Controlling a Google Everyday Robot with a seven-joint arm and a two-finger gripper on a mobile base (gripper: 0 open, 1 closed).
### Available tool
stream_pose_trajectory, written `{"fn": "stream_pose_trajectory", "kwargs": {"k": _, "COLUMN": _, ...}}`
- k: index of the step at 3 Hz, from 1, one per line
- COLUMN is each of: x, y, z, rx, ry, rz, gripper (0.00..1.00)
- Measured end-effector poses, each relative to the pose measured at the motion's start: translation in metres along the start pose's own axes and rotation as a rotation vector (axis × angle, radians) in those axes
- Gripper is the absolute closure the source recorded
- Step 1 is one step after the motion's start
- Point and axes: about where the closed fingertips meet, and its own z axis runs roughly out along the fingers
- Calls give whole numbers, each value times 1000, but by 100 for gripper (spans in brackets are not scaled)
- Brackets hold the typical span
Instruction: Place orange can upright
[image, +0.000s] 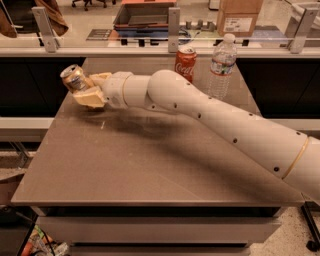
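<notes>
The orange can (75, 78) has a mottled orange-tan label and a silver top. It is held tilted, top pointing up and left, over the far left part of the grey table (150, 165). My gripper (86, 89) is shut on the orange can, with tan fingers (90, 98) clamped on its lower body. The can is lifted a little off the table surface. My white arm reaches in from the right across the table.
A red Coca-Cola can (185, 62) stands upright at the table's far edge. A clear water bottle (221, 66) stands to its right. A glass-railed counter runs behind the table, with a cardboard box (241, 17) beyond it.
</notes>
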Motion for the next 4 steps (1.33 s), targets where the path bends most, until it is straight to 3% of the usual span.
{"fn": "stream_pose_trajectory", "kwargs": {"k": 1, "x": 13, "y": 18, "z": 8, "rx": -7, "ry": -31, "rz": 38, "gripper": 100}}
{"fn": "stream_pose_trajectory", "kwargs": {"k": 3, "x": 18, "y": 24, "z": 10, "rx": -7, "ry": -42, "rz": 61, "gripper": 100}}
{"fn": "stream_pose_trajectory", "kwargs": {"k": 4, "x": 18, "y": 25, "z": 12, "rx": -11, "ry": -42, "rz": 60, "gripper": 83}}
